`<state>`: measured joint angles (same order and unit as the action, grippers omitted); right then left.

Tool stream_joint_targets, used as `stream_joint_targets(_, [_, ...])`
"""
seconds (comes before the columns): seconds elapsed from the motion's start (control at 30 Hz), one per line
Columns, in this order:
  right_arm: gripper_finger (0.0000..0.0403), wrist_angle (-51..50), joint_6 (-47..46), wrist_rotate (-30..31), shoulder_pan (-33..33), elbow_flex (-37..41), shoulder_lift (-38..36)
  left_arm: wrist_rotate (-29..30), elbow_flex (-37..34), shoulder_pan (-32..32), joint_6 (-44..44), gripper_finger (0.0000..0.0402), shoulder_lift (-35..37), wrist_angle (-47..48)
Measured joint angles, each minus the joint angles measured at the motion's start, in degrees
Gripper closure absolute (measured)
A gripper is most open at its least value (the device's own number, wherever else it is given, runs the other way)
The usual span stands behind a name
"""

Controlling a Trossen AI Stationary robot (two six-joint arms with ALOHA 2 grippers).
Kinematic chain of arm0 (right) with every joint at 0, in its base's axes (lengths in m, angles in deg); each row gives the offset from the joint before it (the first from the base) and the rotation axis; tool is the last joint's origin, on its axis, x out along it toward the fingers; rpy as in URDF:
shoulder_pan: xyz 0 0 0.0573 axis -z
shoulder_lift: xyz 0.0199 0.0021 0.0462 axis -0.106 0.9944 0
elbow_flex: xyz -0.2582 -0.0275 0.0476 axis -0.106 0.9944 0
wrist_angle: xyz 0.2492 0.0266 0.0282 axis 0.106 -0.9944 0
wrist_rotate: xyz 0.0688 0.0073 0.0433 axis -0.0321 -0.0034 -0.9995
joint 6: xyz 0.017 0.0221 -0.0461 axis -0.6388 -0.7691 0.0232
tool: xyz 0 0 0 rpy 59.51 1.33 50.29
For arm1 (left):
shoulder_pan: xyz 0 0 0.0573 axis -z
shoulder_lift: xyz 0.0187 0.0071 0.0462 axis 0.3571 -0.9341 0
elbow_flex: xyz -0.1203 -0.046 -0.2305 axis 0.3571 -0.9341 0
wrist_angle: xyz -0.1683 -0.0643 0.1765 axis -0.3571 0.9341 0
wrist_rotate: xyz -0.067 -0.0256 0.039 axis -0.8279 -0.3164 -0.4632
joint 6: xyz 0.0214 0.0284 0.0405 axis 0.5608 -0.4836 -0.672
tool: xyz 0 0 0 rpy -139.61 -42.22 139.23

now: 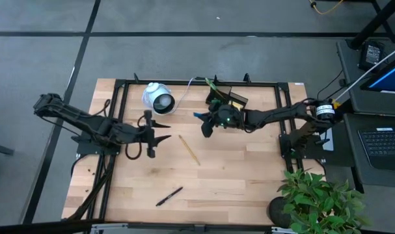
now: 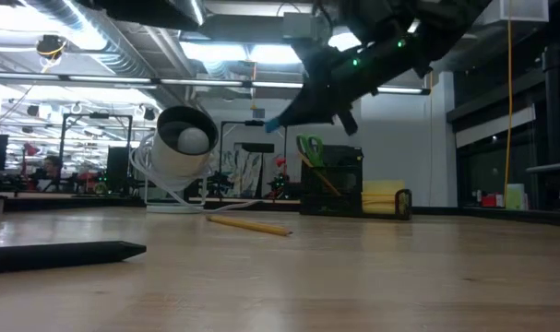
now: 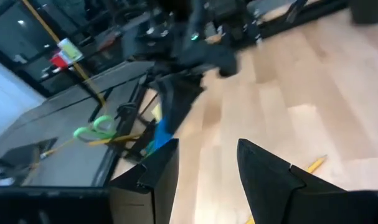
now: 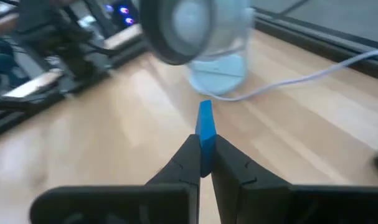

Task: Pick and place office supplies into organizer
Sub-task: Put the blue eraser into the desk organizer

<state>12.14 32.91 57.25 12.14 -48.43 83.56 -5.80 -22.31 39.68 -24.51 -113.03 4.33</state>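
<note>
**Office supplies: partly stowed, one piece in transit**

Eraser (image 4: pixel 205 134), blue, count one: pinched between the closed fingers of the right gripper (image 1: pixel 205 127), carried above the table just in front of the organizer (image 1: pixel 228 99). Not yet placed.

Organizer, black, count one: stands at the far edge of the table (image 1: pixel 236 182), right of the white round device (image 1: pixel 159 99). Contents visible in the low view: scissors (image 2: pixel 309 148) with green handles, count one, upright; a yellowish stick leaning inside, probably a pencil; sticky-note pad (image 2: pixel 383 195), yellow, count one, at its side, whether inside a compartment or just beside it cannot be told.

Loose on the table: pencil (image 1: pixel 189 149), count one, near the middle; pen (image 1: pixel 169 195), black, count one, toward the near edge. A second pen is not seen in any view.

Left gripper (image 1: pixel 151 136): fingers spread open, holding nothing, hovering over the table left of the loose pencil.

Progress, as judged: roughly half done. Scissors and likely one pencil stowed; eraser on its way; pencil and pen left to collect.
</note>
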Motion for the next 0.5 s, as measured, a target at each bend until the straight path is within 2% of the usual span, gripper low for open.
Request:
stream_joint_targets(0.33, [0.0381, -3.6, 1.6, 2.3, 5.8, 0.0, 0.0, -6.1, -9.5, 0.0, 2.1, 0.0246, 4.9, -10.0])
stream_joint_targets(0.5, [0.0381, -9.2, 1.6, 6.4, 7.7, 0.0, 0.0, -8.3, -12.7, 0.0, 3.9, 0.0270, 5.4, -12.9])
